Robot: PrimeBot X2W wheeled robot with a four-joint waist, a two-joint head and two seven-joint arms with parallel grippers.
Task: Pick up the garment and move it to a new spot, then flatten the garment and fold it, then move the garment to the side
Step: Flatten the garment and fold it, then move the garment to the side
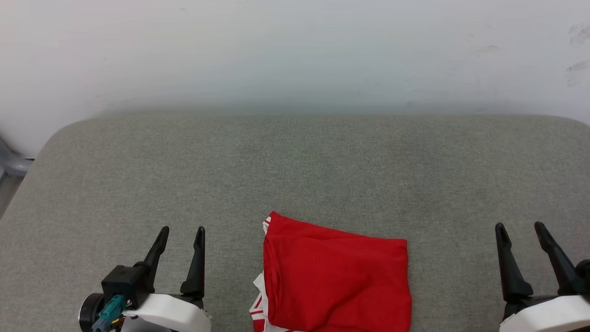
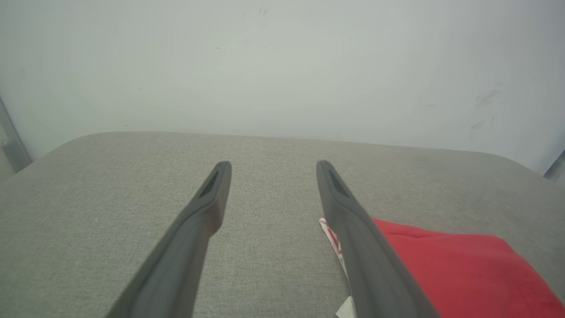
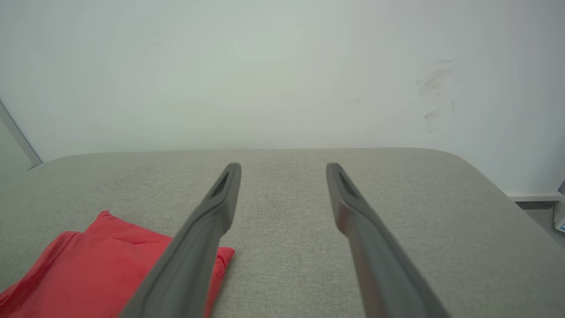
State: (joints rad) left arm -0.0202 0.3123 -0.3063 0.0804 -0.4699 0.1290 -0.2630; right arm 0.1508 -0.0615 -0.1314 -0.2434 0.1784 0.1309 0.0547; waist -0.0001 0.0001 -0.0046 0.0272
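One red thin-fabric garment, white striped trim at left edge: folded rectangle, near edge of grey fabric-covered worktop, between left claw and right claw. Both spread, empty, parked clear either side; fold looks done, move aside apparently pending.

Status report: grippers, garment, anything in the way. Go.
Left gripper open, empty, left of garment. Right gripper open, empty, well off to its right. Garment folded, lying on grey surface, untouched. Nothing seen in the way.

One garment, two grippers, one table.
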